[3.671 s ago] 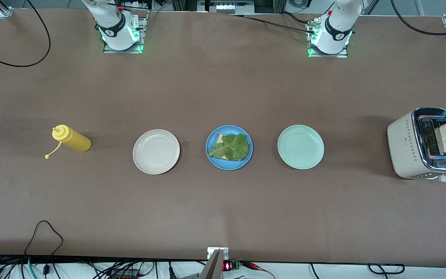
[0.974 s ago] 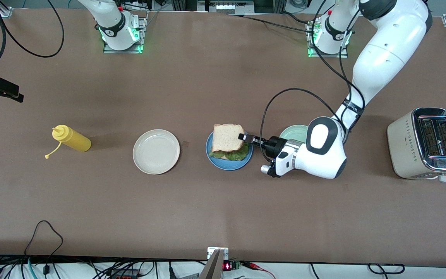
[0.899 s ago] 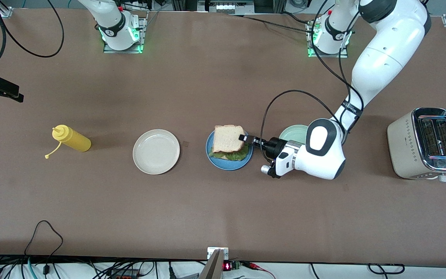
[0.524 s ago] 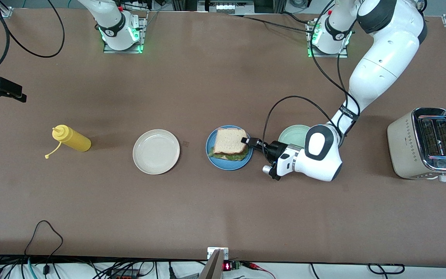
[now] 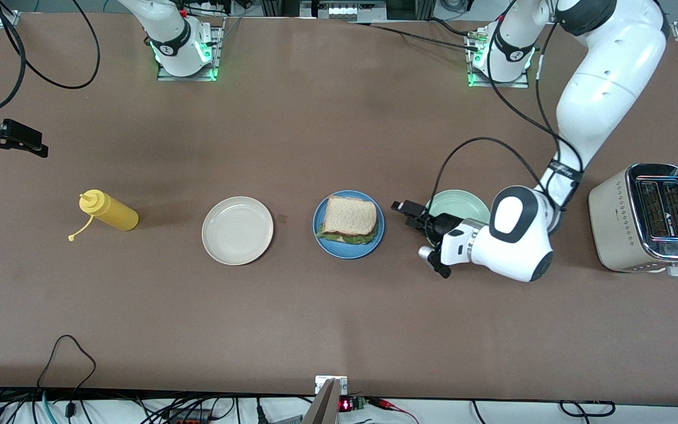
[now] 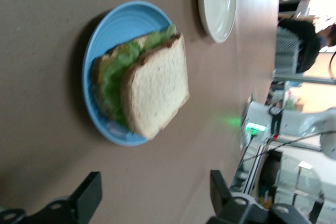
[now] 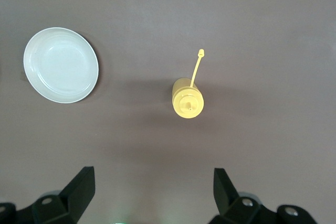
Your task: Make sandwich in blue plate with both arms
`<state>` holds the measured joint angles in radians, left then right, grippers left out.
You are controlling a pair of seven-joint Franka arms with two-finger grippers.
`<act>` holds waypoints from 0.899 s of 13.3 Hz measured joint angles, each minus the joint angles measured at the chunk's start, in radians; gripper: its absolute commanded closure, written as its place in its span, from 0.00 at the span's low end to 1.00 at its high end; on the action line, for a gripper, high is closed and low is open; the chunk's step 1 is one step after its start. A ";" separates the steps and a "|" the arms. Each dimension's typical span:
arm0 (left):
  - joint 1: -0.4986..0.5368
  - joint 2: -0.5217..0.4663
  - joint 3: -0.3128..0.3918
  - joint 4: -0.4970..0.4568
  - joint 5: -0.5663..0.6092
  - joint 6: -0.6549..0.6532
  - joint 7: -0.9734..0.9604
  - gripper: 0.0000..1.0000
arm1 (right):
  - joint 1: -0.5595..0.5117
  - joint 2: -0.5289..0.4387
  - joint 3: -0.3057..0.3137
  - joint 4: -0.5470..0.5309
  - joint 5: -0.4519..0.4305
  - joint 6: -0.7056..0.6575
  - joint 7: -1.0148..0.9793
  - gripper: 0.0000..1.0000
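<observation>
The sandwich [image 5: 349, 219] lies in the blue plate [image 5: 328, 244] at mid-table: a toast slice on top, green lettuce showing under its edges. In the left wrist view the sandwich [image 6: 152, 90] rests on the blue plate [image 6: 121, 22], with a lower slice partly hidden under the lettuce. My left gripper [image 5: 408, 213] is open and empty, low over the table between the blue plate and the mint-green plate; its fingers [image 6: 86, 198] stand wide apart. My right gripper [image 5: 18, 138] hangs open and empty high over the table's right-arm end, its fingers [image 7: 79, 187] wide apart.
A beige plate [image 5: 237, 230] sits beside the blue plate toward the right arm's end, and a yellow squeeze bottle [image 5: 108, 212] lies past it. A mint-green plate [image 5: 459, 203] is partly under the left arm. A toaster [image 5: 645, 218] with empty slots stands at the left arm's end.
The left gripper set the top toast slice on the lettuce, let go and drew back toward the mint-green plate. The right gripper rose and turned.
</observation>
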<state>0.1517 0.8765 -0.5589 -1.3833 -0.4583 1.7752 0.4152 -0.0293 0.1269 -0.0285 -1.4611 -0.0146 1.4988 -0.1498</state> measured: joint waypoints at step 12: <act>-0.033 -0.501 0.148 0.026 0.626 -0.354 -0.361 0.00 | 0.050 -0.009 0.003 0.000 0.040 -0.029 0.092 0.00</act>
<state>0.1184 0.3758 -0.4109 -1.3577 0.1673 1.4210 0.0546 0.0210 0.1179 -0.0251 -1.4609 0.0257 1.4701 -0.0580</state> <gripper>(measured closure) 0.000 0.000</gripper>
